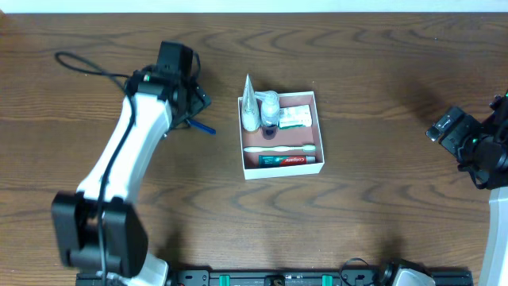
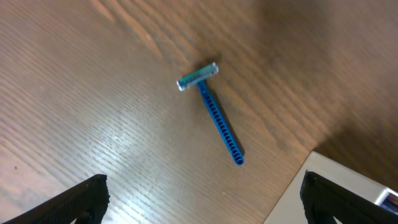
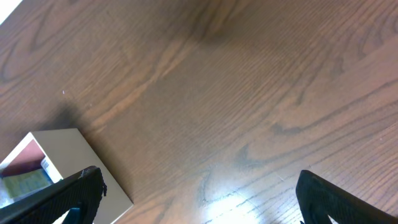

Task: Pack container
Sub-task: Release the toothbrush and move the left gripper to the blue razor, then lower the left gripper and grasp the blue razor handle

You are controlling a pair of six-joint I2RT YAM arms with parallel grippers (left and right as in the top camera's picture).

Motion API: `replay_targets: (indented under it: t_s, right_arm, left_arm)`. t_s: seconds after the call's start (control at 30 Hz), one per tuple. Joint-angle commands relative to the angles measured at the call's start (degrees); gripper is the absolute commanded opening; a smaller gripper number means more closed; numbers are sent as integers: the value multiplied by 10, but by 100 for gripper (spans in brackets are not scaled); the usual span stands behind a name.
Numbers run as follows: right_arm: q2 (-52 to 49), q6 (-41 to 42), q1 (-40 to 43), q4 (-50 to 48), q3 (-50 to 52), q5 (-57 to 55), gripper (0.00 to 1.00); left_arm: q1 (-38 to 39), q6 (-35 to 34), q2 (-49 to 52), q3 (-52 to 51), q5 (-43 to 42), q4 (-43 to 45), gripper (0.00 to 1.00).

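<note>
Container (image 1: 284, 171) sits at the middle of your table (image 1: 381, 63), a shallow white square box with a reddish-brown inside. In it you can see a toothpaste tube (image 1: 286, 160) lying along the near wall, a white toothbrush (image 1: 278, 148) just beyond it, a green-white carton (image 1: 295, 117) at the far right, a small bottle (image 1: 271, 110) beside that, and a white conical tube (image 1: 249, 103) in the far left corner. A blue razor (image 2: 211, 115) lies on the table just left of the box, outside it. Your left gripper (image 2: 205, 193) hovers over the razor, jaws spread wide, holding nothing. Your right gripper (image 3: 202, 196) hangs well off to the right of the box, likewise spread wide and empty.
</note>
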State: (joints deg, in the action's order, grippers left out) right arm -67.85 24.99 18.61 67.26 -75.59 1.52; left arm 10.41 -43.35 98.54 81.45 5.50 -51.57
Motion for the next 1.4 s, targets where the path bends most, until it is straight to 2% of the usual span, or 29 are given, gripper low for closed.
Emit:
replay_targets:
  t_s: [0.0,0.17,0.3,0.5,0.77,0.87,1.1,1.37]
  right_arm:
    - [3,2,6,0,-7,0,99]
    - [3,2,6,0,-7,0,99]
    - [3,2,6,0,-7,0,99]
    - [3,2,6,0,-7,0,99]
    - [3,2,6,0,-7,0,99]
    - [3,2,6,0,-7,0,99]
    - [3,2,6,0,-7,0,99]
    - [3,2,6,0,-7,0,99]
  left_arm:
    - [-2,-9,44,68,-42,-34,98]
    - [-13,-36,94,87,-125,-43,98]
    - [-24,-39,133,87,-156,-52,98]
    - [-33,-39,182,87,-155,-68,98]
    - [-33,-39,205,87,-153,-47,100]
    - [-33,-39,211,87,-153,-32,95]
    - [-33,-39,214,87,-148,-3,92]
    - [-33,-39,214,82,-99,1,87]
